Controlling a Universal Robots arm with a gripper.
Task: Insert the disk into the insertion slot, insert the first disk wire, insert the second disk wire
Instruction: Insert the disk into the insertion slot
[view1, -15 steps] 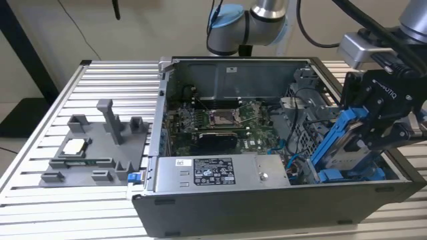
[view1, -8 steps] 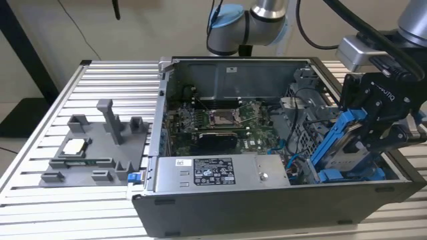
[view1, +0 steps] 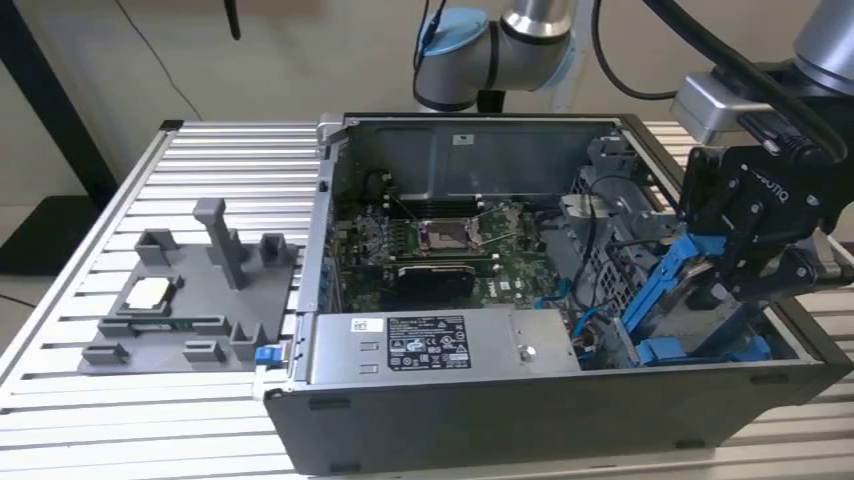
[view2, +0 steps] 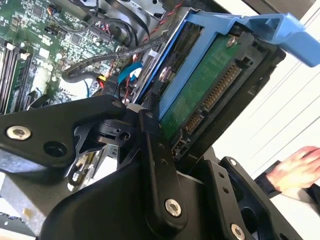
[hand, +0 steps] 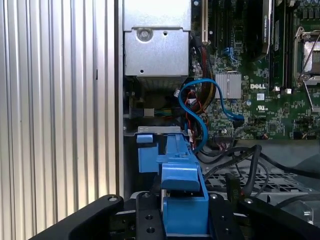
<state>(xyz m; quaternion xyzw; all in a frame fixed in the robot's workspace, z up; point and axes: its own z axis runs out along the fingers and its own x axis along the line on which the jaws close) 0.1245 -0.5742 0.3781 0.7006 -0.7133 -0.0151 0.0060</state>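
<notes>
Pincer (view1: 734, 285): clamped on disk (view1: 663, 280).
Disk: tilted, lower end inside case (view1: 534, 430), exterior view's right wall.
Done: nothing seated, I judge.
Left: seating, both wires; connector (view2: 215, 95) bare.

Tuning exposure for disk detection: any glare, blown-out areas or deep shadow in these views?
Second wrist view: table behind the disk blown out to white. First wrist view: even light, soft sheen on the table slats. Exterior view: computer case interior dimmer than the bright table, no hard glare.
</notes>
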